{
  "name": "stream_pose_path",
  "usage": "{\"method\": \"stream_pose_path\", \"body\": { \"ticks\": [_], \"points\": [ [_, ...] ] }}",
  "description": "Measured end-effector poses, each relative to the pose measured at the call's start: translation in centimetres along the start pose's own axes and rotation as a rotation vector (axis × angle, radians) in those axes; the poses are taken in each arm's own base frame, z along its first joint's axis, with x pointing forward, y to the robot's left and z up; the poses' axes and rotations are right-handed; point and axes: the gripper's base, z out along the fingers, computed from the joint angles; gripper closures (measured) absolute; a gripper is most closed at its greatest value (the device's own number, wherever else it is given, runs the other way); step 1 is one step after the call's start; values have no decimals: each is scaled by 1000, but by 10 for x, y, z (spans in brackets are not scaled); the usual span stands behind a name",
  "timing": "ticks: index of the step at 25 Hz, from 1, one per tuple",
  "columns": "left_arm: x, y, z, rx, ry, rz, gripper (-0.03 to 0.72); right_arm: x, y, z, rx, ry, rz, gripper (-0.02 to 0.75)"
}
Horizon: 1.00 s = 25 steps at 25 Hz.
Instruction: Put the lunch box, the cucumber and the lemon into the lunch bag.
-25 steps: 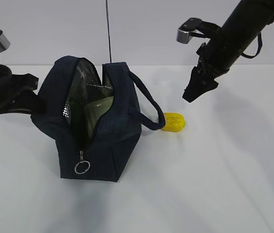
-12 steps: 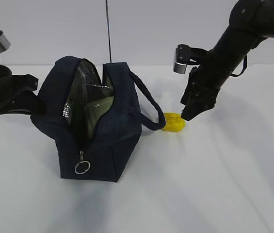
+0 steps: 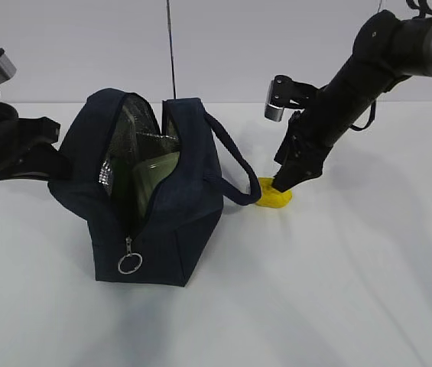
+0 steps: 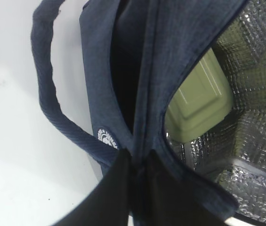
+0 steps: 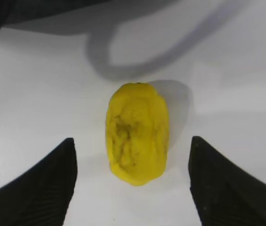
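on the left, the left gripper [image 4: 137,188] is pinched tight on the edge of the lunch bag [image 3: 177,206], holding its mouth open. the bag stands on the white table [image 3: 338,290], and its zipper is undone at the top. inside, against the shiny silver lining, you can see the pale green lid of the lunch box [image 4: 198,103]. something dark green shows in the bag beside it, maybe the cucumber, but i cannot tell for sure. just to the right of the bag, right by its loop handle [image 3: 231,164], the lemon [image 3: 274,195] lies on the table. the right gripper [image 5: 133,179] is down over it with its two fingers [image 5: 43,183] spread wide, and the lemon sits between them with a gap on each side, so nothing is held yet. the step now looks like grabbing the lemon. to do it well, the gripper should go down a bit more so the fingers reach the lemon's fat middle, then squeeze slowly, because the lumpy fruit could roll or pop out. it should also stay clear of the handle, so it does not catch it.
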Motion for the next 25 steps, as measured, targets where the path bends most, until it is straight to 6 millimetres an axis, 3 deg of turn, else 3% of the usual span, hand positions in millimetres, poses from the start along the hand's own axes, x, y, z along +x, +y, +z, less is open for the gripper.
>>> {"method": "stream_pose_path", "body": {
  "ticks": [10, 25],
  "points": [
    [0, 0, 0, 0, 0, 0, 671, 6, -2, 17, -30, -2, 21, 177],
    [0, 0, 0, 0, 0, 0, 671, 4, -5, 17, 4, -20, 27, 178]
  ]
}}
